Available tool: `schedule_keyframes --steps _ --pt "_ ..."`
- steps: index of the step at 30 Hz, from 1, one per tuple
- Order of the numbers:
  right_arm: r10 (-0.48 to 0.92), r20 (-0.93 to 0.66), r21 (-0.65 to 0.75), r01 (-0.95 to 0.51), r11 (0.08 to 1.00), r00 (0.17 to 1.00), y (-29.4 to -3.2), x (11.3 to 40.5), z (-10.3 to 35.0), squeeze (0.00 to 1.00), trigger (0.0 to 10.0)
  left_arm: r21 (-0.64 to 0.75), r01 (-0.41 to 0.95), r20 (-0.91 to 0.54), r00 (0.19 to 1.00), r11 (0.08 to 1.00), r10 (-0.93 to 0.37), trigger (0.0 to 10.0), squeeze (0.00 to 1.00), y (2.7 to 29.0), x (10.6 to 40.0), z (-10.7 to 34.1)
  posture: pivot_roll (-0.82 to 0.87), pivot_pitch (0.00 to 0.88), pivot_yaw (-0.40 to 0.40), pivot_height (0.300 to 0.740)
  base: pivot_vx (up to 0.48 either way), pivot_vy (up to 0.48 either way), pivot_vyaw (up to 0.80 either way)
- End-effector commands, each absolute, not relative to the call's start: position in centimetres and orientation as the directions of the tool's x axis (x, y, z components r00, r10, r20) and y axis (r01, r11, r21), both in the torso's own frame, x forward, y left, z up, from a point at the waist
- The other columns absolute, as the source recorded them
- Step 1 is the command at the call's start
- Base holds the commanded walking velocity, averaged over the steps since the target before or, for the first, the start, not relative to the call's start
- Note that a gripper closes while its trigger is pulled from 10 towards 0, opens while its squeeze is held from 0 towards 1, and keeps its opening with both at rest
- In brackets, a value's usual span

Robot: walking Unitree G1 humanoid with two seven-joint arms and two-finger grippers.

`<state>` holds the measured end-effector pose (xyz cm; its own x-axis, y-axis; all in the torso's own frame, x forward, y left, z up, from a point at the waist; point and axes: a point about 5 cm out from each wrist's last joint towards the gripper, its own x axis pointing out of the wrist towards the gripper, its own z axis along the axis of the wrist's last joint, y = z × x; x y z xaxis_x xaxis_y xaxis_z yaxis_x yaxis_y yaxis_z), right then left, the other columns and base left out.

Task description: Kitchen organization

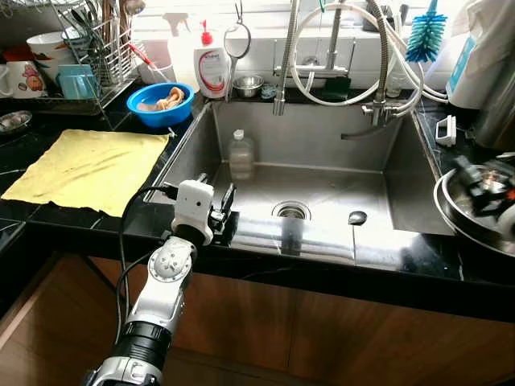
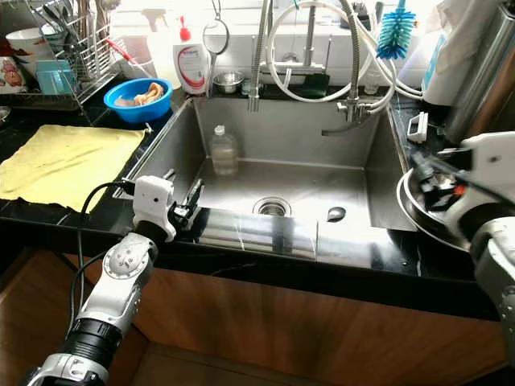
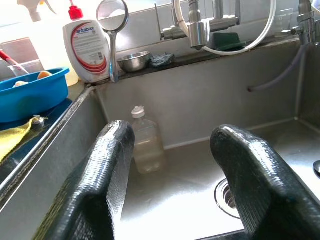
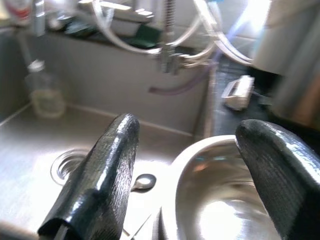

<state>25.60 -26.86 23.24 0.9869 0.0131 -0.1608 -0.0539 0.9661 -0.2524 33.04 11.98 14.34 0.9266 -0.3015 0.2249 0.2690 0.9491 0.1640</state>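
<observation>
Plastic bottle (image 1: 241, 154) stands untouched at 11 o'clock in sink (image 1: 418, 181), both hands spread and empty: left hand (image 1: 226, 211) at front rim, right hand (image 2: 434, 181) over steel bowl (image 4: 225, 205); organizing looks barely begun.

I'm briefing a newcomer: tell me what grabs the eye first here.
The steel sink dominates, with a small clear bottle standing upright at its back wall. A yellow cloth lies spread on the dark counter to its left. The left pincer hovers open at the sink's front edge; the right pincer, open, is over a steel bowl.

Left hand (image 2: 191, 205) hovers at the sink (image 2: 338, 173) edge, bottle (image 2: 223, 150) inside.
</observation>
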Motion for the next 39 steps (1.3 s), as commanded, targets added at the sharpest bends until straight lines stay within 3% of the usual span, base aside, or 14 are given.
schedule_keyframes --steps 1,11,22,39 --pt "0.048 -0.203 -0.275 -0.104 0.956 0.978 -26.5 25.6 22.7 0.0 10.0 0.181 0.271 0.239 0.92 0.945 -0.309 10.0 0.0 12.0 33.1 14.7 -0.07 0.0 0.058 0.74 0.0 0.0 0.0" --pt "0.116 -0.297 -0.335 -0.217 0.917 0.948 -25.4 25.8 21.4 0.0 10.0 0.181 0.271 0.237 0.921 0.945 -0.309 10.0 0.0 12.1 33.1 14.7 -0.07 0.0 0.056 0.74 0.0 0.0 0.0" --pt "-0.046 -0.256 -0.425 -0.07 0.902 0.965 -27.0 26.6 22.2 0.0 10.0 0.175 0.266 0.232 0.925 0.948 -0.302 10.0 0.0 12.1 33.1 14.6 -0.07 0.0 0.053 0.74 0.0 0.0 0.0" --pt "-0.137 -0.317 -0.537 -0.059 0.842 0.938 -27.5 26.5 21.3 0.0 10.0 0.173 0.268 0.228 0.925 0.948 -0.303 10.0 0.0 12.1 33.1 14.5 -0.07 0.0 0.055 0.74 0.0 0.0 0.0"
